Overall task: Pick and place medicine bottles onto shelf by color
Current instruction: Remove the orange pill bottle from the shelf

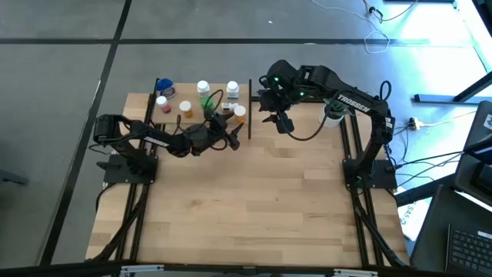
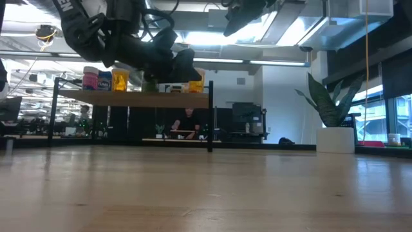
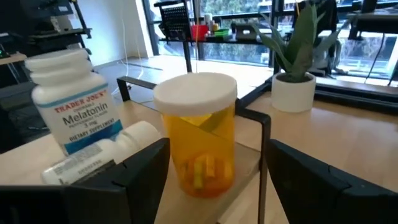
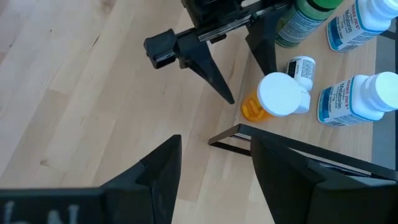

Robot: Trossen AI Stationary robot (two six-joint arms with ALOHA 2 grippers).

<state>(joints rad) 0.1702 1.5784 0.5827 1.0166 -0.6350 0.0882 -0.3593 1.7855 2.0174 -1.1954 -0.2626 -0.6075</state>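
Four views: high camera straight down over the whole table (image 1: 254, 208); low camera at tabletop level, facing the room; left wrist close on the orange bottle (image 3: 199, 134); right wrist downward; all share the shelf (image 1: 173, 119)

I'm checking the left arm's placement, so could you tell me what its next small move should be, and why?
Probably ease the left gripper forward around the orange bottle, then close on it. The bottle stands upright on the shelf near its corner post, and the open fingers sit either side of it without touching, so it is not yet grasped.
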